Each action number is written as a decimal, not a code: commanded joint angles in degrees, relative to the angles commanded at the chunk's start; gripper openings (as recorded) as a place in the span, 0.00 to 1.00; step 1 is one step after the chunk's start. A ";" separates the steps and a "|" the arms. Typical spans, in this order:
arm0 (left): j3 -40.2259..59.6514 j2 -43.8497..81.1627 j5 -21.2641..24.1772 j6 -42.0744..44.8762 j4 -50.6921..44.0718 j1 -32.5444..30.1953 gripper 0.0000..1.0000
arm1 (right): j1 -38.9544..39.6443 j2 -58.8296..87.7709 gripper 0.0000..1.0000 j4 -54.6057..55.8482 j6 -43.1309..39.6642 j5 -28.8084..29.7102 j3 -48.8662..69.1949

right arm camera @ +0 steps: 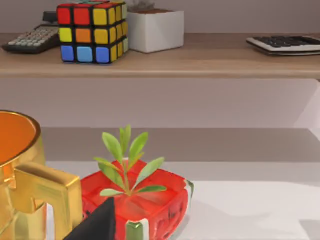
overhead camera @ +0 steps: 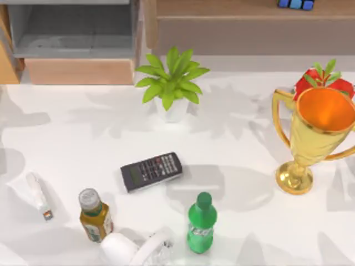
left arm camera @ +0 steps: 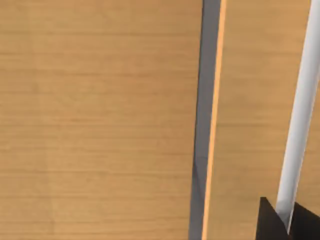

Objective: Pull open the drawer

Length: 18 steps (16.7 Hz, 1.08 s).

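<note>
The drawer (overhead camera: 66, 1) shows as a pale grey strip at the top view's upper left edge, with orange-brown wood (overhead camera: 5, 61) at its side. In the left wrist view, wood-grain panels (left arm camera: 100, 120) are very close, split by a narrow grey gap (left arm camera: 200, 150). A white bar handle (left arm camera: 300, 125) runs across the panel. My left gripper (left arm camera: 286, 226) has a dark fingertip (left arm camera: 270, 225) pressed on each side of that bar. A dark part of my right gripper (right arm camera: 100, 227) shows just in front of a red pot with a sprig (right arm camera: 135, 200).
A grey-lined box with a tan front (overhead camera: 80, 71) stands below the drawer. On the table are a potted plant (overhead camera: 172, 83), calculator (overhead camera: 151, 171), green bottle (overhead camera: 201, 223), brown bottle (overhead camera: 94, 216), gold trophy (overhead camera: 316, 133), white USB stick and white headphones (overhead camera: 138, 249). A shelf (right arm camera: 200, 62) holds a colour cube (right arm camera: 90, 32).
</note>
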 joint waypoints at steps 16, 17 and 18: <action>-19.03 -8.03 6.21 0.39 10.23 6.19 0.00 | 0.00 0.00 1.00 0.00 0.00 0.00 0.00; -20.30 -8.60 6.76 0.44 11.00 6.71 0.00 | 0.00 0.00 1.00 0.00 0.00 0.00 0.00; -20.95 -8.90 7.06 0.47 11.44 7.02 0.00 | 0.00 0.00 1.00 0.00 0.00 0.00 0.00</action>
